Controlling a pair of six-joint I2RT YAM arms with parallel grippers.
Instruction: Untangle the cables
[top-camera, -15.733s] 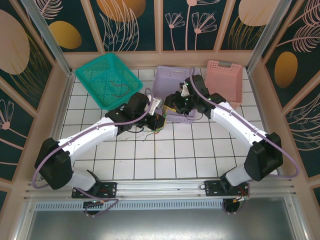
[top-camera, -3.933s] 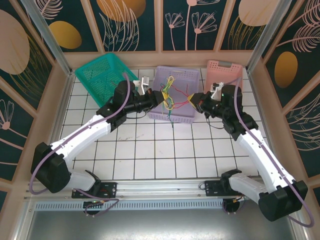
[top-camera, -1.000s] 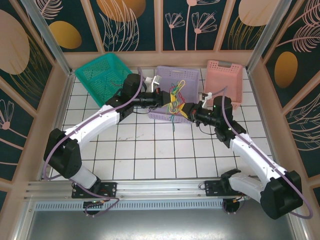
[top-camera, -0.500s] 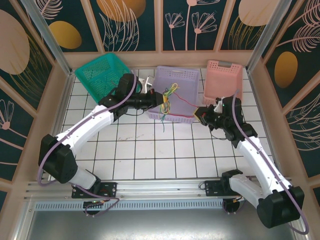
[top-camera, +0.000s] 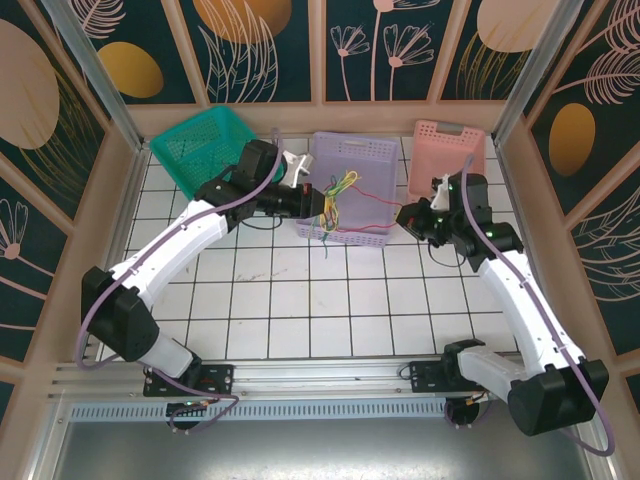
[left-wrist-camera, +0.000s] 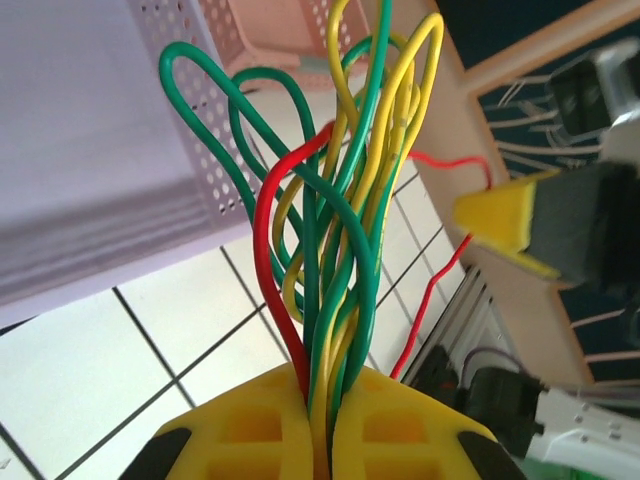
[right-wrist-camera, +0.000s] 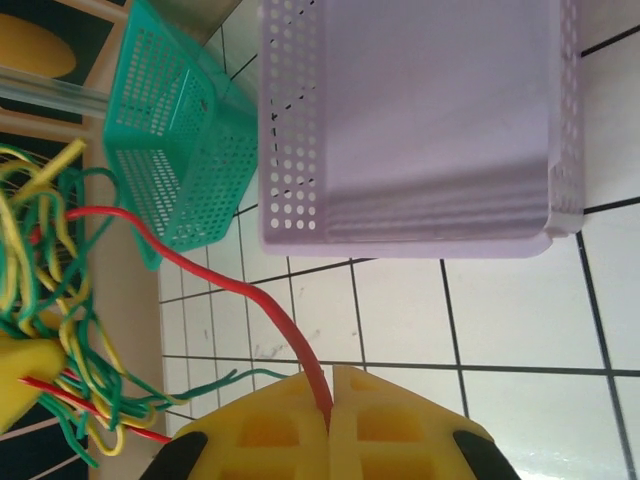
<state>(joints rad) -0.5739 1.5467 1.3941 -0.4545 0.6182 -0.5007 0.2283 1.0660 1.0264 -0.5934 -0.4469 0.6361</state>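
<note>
Left gripper (top-camera: 318, 204) is clenched on the cables (top-camera: 338, 192), holding the bundle up in front of the purple basket (top-camera: 372, 150). Right gripper (top-camera: 405, 216) is clenched on one red cable (top-camera: 375, 199) spanning the gap between them. My read of the step: drawing the red strand out of the knot. Green basket (top-camera: 195, 140) and pink basket (top-camera: 450, 150) sit off to either side, clear of the pull line.

Left wrist: jaws pinch green, yellow and a red strand together at the root, with the loops crossing above. A thin red line leads off to the right gripper's yellow pad (left-wrist-camera: 500, 222). Can't tell if it's the same red strand.

Right wrist: red cable (right-wrist-camera: 230, 270) alone between the jaws, arcing to the tangle (right-wrist-camera: 55, 290).

Next: the right arm needs more separation from the left. Risk: red snagging on green loops and tightening. The nearest obstacle is the purple basket's wall.
</note>
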